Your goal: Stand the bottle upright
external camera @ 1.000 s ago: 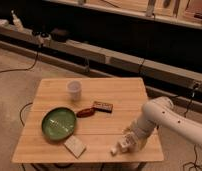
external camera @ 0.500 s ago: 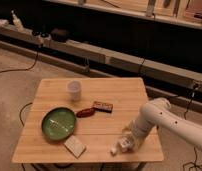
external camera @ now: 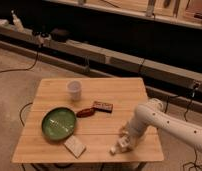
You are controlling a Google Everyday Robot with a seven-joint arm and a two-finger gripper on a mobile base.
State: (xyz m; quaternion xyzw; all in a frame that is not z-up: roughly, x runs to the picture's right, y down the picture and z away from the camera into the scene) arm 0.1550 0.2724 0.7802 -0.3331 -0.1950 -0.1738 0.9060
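pale block [external camera: 74, 146], green plate [external camera: 59, 122] left of bottle [external camera: 115, 148] | bottle lies diagonally, one end toward near counter [external camera: 106, 90] edge | end effector [external camera: 125, 142] at bottle — grip: cannot tell

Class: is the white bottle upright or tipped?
Tipped: the bottle slants low over the table, one end toward the front edge, at the gripper near the front-right corner.

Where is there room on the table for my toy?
Bare wood lies along the back right, behind the dark box, and at the front between the pale block and the bottle. It is crowded around the green plate and where the hand is at the bottle.
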